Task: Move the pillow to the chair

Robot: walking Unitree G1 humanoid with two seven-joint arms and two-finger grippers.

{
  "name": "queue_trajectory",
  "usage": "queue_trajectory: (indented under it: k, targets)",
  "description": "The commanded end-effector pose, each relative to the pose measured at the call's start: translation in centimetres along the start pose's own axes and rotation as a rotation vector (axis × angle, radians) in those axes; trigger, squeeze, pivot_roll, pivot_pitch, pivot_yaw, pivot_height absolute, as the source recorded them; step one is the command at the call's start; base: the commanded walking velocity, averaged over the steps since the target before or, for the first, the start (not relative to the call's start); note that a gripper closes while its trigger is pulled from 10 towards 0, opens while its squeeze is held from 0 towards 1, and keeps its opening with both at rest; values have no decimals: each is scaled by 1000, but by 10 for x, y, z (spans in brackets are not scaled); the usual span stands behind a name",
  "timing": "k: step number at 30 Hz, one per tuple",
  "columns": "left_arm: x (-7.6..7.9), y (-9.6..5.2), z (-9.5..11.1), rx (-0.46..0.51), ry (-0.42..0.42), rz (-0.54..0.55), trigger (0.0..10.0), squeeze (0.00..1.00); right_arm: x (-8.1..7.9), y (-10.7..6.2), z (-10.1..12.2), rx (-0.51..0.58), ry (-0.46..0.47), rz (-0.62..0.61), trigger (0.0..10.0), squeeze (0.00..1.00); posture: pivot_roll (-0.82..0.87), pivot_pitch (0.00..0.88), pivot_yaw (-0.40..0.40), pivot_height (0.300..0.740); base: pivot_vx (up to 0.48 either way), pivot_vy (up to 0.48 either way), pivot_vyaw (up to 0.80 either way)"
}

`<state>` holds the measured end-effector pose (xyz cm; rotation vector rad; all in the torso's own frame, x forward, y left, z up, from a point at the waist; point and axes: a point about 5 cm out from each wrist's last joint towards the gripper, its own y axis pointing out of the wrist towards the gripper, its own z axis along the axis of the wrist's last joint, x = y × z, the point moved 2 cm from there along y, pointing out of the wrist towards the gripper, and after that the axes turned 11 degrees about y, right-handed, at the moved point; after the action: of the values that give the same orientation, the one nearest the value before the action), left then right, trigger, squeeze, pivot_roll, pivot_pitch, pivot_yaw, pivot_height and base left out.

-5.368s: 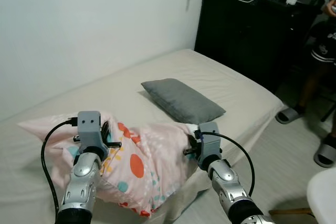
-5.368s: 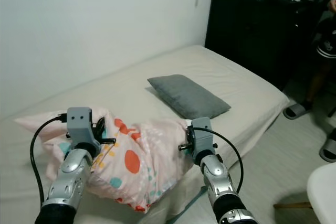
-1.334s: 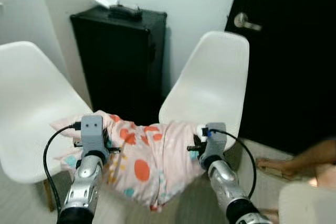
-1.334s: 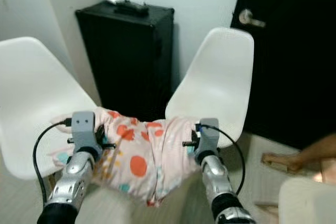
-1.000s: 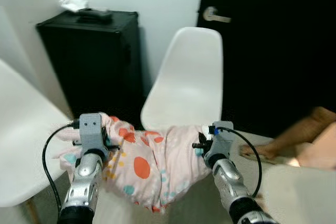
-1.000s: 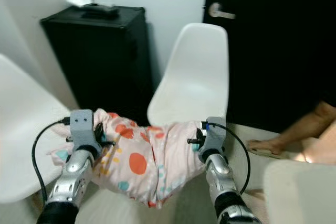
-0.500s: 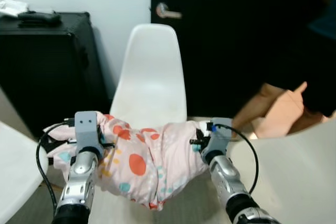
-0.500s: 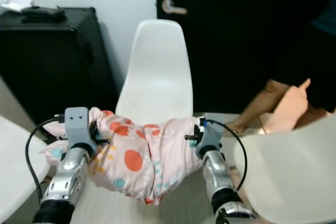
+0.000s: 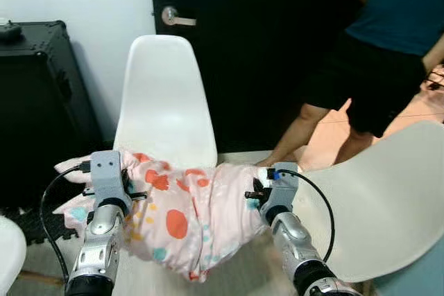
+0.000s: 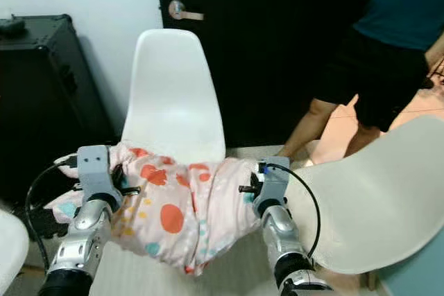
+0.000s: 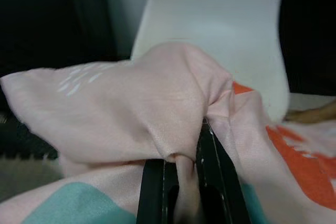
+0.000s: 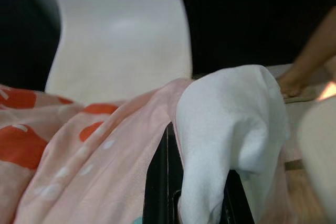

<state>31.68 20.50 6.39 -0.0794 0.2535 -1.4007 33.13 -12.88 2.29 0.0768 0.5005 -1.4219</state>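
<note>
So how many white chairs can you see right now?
3: one chair straight ahead behind the pillow, one at the robot's right, and an edge of a third at far left.

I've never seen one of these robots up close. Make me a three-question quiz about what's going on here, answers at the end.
1. True or false: both pincers grip the pillow.
2. Which chair does the pillow hang in front of? A) the white one by the door B) a black stool C) a green armchair
3. Fill in: the person stands to the robot's ____.

Key:
1. True: left pincer and right pincer each pinch fabric at one end.
2. A
3. right
</note>
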Motion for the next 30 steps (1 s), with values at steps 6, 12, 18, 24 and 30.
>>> queue_trajectory:
  k: [6, 12, 18, 24, 30]
  targets:
    - [7, -1, 14, 58, -38, -41, 10000, 0, -5, 3, 5, 16, -24, 30, 10000, 0, 108, 0, -24, 740, 40, 0, 0]
    - [8, 0, 16, 67, -35, -44, 10000, 0, -4, 2, 5, 18, -31, 27, 10000, 0, 109, 0, -25, 740, 247, 0, 0]
    - [5, -1, 15, 64, -28, -49, 10000, 0, -5, 2, 4, 21, -32, 31, 10000, 0, 113, 0, -20, 740, 257, 0, 0]
    - [5, -1, 16, 66, -28, -54, 10000, 0, -6, 2, 4, 22, -30, 33, 10000, 0, 111, 0, -15, 740, 262, 0, 0]
    - [5, -1, 16, 65, -22, -69, 10000, 0, -7, 0, 1, 23, -22, 33, 10000, 0, 108, 0, -9, 740, 265, 0, 0]
